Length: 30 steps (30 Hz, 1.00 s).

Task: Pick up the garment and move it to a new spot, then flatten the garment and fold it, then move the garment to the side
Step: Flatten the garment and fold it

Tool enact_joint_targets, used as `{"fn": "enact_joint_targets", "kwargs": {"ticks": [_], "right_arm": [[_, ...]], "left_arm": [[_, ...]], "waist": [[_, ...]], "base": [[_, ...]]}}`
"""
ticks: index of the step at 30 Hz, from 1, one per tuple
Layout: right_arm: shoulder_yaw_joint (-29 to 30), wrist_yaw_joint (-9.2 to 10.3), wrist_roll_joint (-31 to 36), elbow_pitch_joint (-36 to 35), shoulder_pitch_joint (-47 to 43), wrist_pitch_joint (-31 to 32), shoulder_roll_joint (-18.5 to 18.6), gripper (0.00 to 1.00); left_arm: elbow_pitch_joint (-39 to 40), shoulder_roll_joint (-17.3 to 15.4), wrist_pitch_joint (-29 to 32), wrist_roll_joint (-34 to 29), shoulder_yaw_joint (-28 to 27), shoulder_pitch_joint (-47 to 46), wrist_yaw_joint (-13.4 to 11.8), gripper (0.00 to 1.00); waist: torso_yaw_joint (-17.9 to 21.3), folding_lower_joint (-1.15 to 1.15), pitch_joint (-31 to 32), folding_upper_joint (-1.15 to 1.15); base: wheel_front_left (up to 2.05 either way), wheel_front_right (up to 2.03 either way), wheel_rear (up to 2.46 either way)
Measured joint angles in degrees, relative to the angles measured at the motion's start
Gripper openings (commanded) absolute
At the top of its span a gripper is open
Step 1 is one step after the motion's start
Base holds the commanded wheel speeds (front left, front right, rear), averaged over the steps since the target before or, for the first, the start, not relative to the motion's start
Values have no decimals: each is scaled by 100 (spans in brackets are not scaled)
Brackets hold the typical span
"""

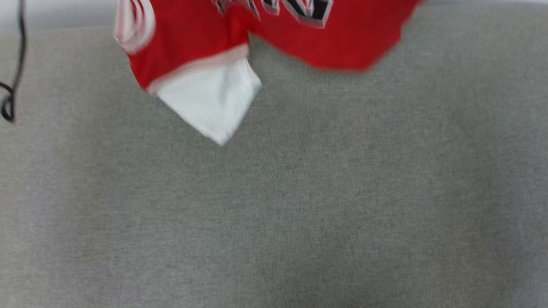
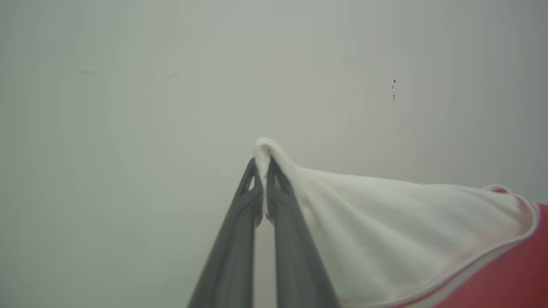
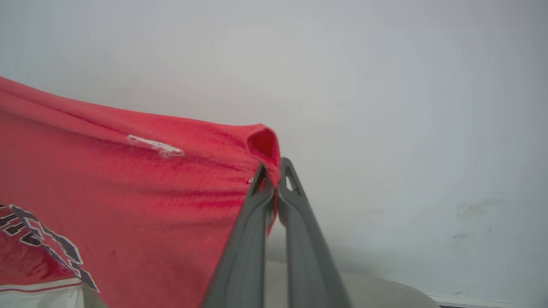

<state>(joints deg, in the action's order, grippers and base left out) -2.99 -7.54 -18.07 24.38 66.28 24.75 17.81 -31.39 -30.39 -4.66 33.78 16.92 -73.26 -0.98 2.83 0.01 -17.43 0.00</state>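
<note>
- Left claw point(image 2: 262, 161) - fingers pressed together and clamped on a small peak of white cloth right at the tips. That is the white sleeve point(image 2: 385, 226) of the garment point(image 2: 518, 278), draping away to the right of the left wrist view, with pale trim and red body at the lower right corner.
- Right claw point(image 3: 274, 164) - shut tight too, this one biting a fold of the red cloth, and a little red loop pokes up just above the tips.
- The right wrist view gives what the left one can't: the red panel stretched off to the left in long creases, a loose white thread point(image 3: 156, 146) on it, and black, white-outlined lettering point(image 3: 43, 244) low on the left.
- Behind both claws in the wrist views there's a plain pale wall point(image 2: 128, 85).
- The head view is blurred, but it alone places the garment. It hangs across the top of the frame over the grey worktop point(image 1: 299, 214), its red hem smooth and rounded on the right.
- Also there, a second white sleeve point(image 1: 212, 102) points down in a triangle, with striped trim point(image 1: 135, 25) at the upper left.
- Whether that sleeve tip touches the worktop, I can't tell.
- At the far left edge, a thin black cable point(image 1: 13, 85) dangles well apart from the garment.
</note>
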Motion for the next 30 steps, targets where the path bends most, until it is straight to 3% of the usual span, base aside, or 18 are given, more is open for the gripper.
{"fn": "enact_joint_targets", "kwargs": {"ticks": [5,14,23,30], "right_arm": [[63,0,164,70,859,-446,-38,0],[-21,0,310,189,2098,-931,57,0],[-382,1,192,829,2736,-1295,-13,0],[-740,1,-70,1347,2861,-1517,-5,0]], "left_arm": [[-121,-97,-126,-110,-51,-949,129,0],[20,-238,3,-155,-94,-1908,142,0],[107,-269,-27,-89,-145,-1941,74,0],[-83,-256,-137,44,-183,-1715,134,0]], "waist": [[35,0,-487,0],[12,0,-1517,0],[38,1,-2590,0],[19,1,-2884,0]], "base": [[0,0,0],[0,0,0],[0,0,0],[0,0,0]]}}
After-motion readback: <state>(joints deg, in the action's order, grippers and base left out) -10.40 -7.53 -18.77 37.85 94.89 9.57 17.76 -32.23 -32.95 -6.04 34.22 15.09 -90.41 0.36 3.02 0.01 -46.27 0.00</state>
